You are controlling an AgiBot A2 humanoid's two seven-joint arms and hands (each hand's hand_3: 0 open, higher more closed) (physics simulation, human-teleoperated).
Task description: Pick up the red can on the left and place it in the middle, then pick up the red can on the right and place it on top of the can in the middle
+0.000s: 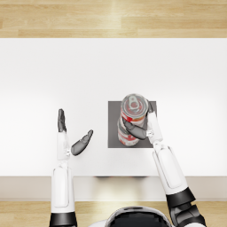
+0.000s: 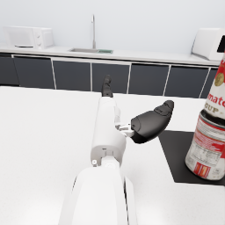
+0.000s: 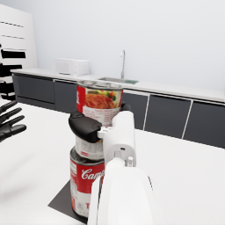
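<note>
Second half of the task, at the stacking step. Lower red can [image 1: 127, 135] stands upright on the dark mat [image 1: 114, 116] mid-table, so the first placement looks done. Upper red can [image 1: 134, 107] is in the right hand [image 1: 141, 130], fingers wrapped round its side; in the right wrist view it sits directly over the lower can [image 3: 86, 182], upright or nearly so. Upper can [image 3: 99, 112] looks to be resting on or just above the lower rim, the join is in view below the thumb, but can't tell if there's contact or a small gap.

Left hand [image 1: 73, 135] holds nothing, fingers apart, over bare white table [image 1: 53, 75] beside the mat, well clear of the stack. In the left wrist view the same hand [image 2: 147, 125] is splayed, with both cans at the frame edge, lower can [image 2: 206, 147] under upper can [image 2: 217, 96].

Next move, as I judge it: confirm the top can is seated square, rims aligned, then loosen the fingers slowly and pull the right hand back sideways w/o dragging the can. Risk: the stack is tall and narrow, so any offset or a finger brushing on release could tip the top can off. Left hand should stay out
</note>
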